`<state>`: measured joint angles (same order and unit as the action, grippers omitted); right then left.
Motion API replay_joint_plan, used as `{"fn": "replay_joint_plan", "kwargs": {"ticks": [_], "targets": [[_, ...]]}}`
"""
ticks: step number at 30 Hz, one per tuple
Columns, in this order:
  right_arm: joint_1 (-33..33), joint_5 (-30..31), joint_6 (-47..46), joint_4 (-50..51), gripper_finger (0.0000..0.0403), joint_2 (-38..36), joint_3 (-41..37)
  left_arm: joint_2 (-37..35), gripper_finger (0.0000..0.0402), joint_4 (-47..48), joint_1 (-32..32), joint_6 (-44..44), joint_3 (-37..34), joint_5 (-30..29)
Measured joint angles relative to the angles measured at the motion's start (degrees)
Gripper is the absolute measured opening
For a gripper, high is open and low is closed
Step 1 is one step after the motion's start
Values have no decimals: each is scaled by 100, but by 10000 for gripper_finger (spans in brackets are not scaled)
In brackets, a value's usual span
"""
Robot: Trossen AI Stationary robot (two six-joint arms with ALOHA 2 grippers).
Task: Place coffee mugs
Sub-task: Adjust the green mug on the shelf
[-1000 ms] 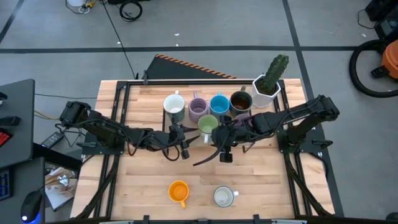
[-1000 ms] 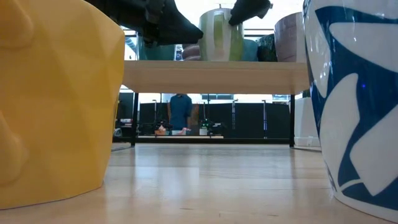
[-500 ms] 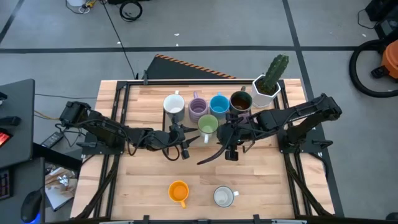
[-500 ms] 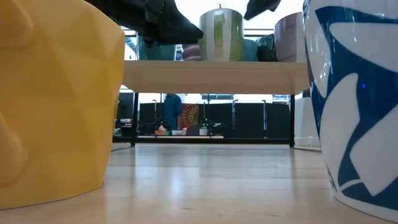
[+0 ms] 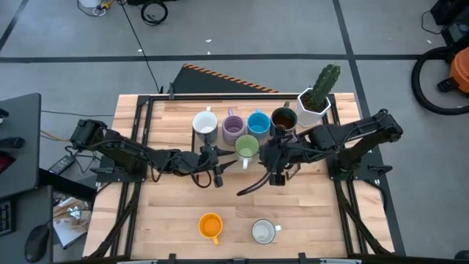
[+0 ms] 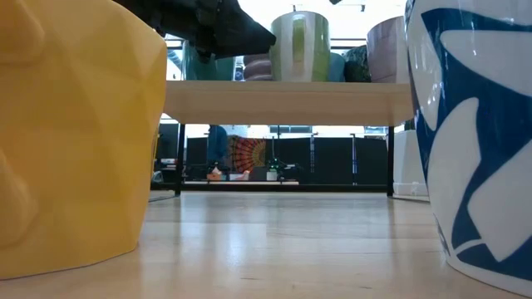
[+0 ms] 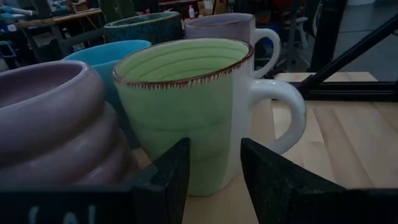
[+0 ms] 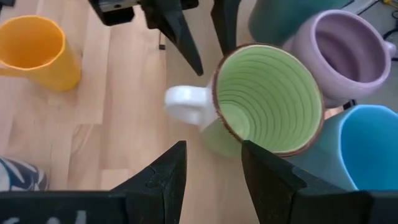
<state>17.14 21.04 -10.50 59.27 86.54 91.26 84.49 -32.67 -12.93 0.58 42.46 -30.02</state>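
High view, item by item, placed against the green mug (image 5: pixel 246 147), which I take as my landmark near the table (image 5: pixel 176 220) centre. Behind it runs a row of mugs: white mug (image 5: pixel 204 125) at the far-left end, ribbed lavender mug (image 5: pixel 233 127) just behind and left, blue mug (image 5: pixel 258 123) directly behind, dark brown mug (image 5: pixel 283 119) behind and right. Beyond the brown one, at the table's back right corner, I see a white planter with a cactus (image 5: pixel 317 94). Well in front of the green mug, near the table's front edge, stand the orange mug (image 5: pixel 210 225) and a second white mug (image 5: pixel 262 232), side by side and apart. Left gripper (image 5: pixel 218 158) sits just left of the green mug, fingers parted and empty; in the left wrist view the mug (image 7: pixel 186 112) stands upright close ahead of them, handle turned to one side. Right gripper (image 5: pixel 277 167) hangs above and just right of the green mug, jaws apart, holding nothing; right wrist view looks down into the mug (image 8: pixel 264 99), with lavender (image 8: pixel 339 53) and blue (image 8: pixel 367 143) touching or nearly touching it.
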Motion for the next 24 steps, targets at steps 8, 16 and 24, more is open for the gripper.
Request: {"fn": "replay_joint_plan", "kwargs": {"ticks": [8, 16, 24], "targets": [[-48, -147, 485, -54, 160, 7, 0, 2, 149, -133, 61, -20, 2, 76], [-276, -450, 1160, -215, 155, 156, 323, 2, 149, -88, 61, -8, 0, 100], [-473, -590, 1190, 341, 153, 1053, 1447, 2, 149, 135, 43, 2, 2, 97]]}}
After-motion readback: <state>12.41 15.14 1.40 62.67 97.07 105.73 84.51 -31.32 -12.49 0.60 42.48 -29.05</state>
